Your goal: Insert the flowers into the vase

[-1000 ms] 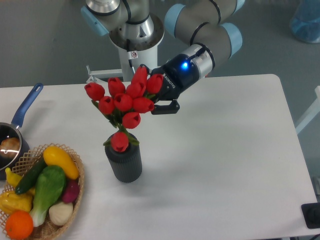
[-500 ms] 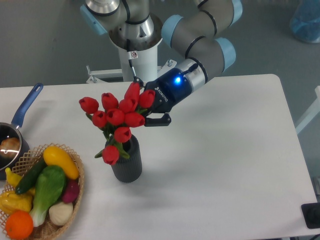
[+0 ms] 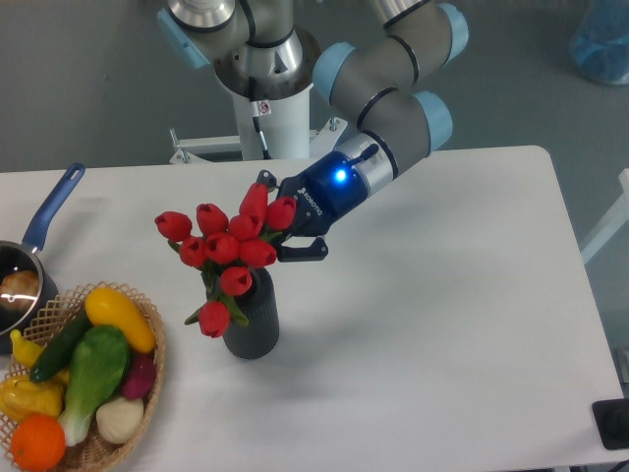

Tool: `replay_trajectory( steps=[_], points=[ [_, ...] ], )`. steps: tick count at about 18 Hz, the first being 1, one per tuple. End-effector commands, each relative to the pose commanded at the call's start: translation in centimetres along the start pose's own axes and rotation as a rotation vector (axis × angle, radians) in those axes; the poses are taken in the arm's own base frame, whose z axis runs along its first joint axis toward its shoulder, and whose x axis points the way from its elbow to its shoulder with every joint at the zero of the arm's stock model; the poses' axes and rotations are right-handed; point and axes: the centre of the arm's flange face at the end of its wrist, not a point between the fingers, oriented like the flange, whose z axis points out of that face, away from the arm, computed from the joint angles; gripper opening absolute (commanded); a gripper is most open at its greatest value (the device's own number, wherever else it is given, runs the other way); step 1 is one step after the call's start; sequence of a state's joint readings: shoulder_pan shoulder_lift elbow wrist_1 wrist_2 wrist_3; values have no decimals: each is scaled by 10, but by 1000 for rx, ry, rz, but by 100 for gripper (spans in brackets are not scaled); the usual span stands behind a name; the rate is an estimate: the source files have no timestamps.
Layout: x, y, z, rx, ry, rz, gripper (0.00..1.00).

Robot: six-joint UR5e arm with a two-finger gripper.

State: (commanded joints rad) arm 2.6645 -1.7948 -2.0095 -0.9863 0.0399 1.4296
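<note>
The flowers (image 3: pixel 228 246), a bunch of red tulips with green stems, stand tilted over the vase (image 3: pixel 254 320), a dark ribbed cylinder on the white table. The stems reach down into the vase mouth, which the blooms hide. One tulip (image 3: pixel 212 318) hangs outside the vase on its left. My gripper (image 3: pixel 277 218) is shut on the bunch from the upper right, among the top blooms, just above the vase.
A wicker basket (image 3: pixel 152 339) of toy vegetables and fruit stands left of the vase at the front left. A blue-handled saucepan (image 3: pixel 51 206) sits at the left edge. The robot base (image 3: pixel 265 98) is behind the table. A black object (image 3: pixel 611 425) is at the bottom right.
My gripper has moved down and left with the flowers. The bunch sits lower over the vase, and the lowest tulip has gone from the vase mouth to hanging outside its left side.
</note>
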Motion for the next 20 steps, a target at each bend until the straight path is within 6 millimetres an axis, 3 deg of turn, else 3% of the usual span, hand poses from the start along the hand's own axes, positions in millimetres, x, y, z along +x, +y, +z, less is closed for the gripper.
replay_trajectory(
  steps=[4,7,10,11,13,17,20],
  points=[
    [1,14,-1,-85,-12,-9,20],
    [0,17,-1,-100,-14,-11,44],
    [0,17,-2,-104,-16,-9,55],
    [-1,17,-3,-106,-18,-10,62],
    [-1,18,-3,-105,-19,-14,99],
    [-3,19,-10,-122,-34,-14,100],
    [-7,16,-22,-241,-73,15,100]
  ],
)
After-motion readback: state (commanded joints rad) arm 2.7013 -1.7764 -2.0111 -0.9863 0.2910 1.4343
